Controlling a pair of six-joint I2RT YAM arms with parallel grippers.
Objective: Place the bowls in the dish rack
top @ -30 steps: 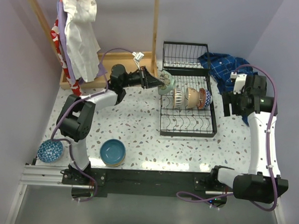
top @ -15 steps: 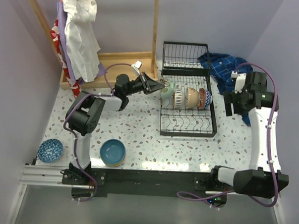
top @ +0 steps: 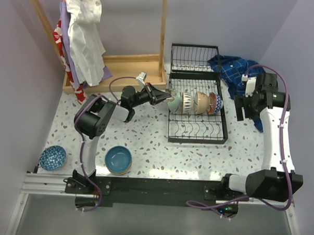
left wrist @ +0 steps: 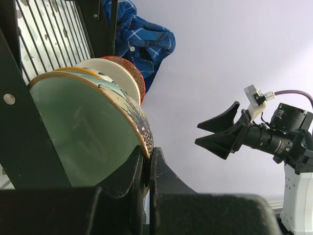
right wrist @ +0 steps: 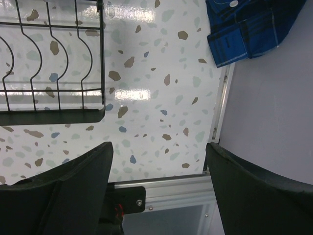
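1. At the left end of the dish rack point(top: 195, 130), upper centre of the overhead view, your left pincer point(top: 167, 98) is clamped on the rim of the pale green bowl point(top: 174, 102), which stands on edge beside the racked bowls point(top: 201, 103).
2. Seat it fully between the prongs before you let go, then back out leftward.
3. Your right pincer point(right wrist: 159, 147) hangs wide apart and empty at frame right.

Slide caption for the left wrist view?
Left gripper holds a pale green bowl by its rim, beside other bowls in the rack.
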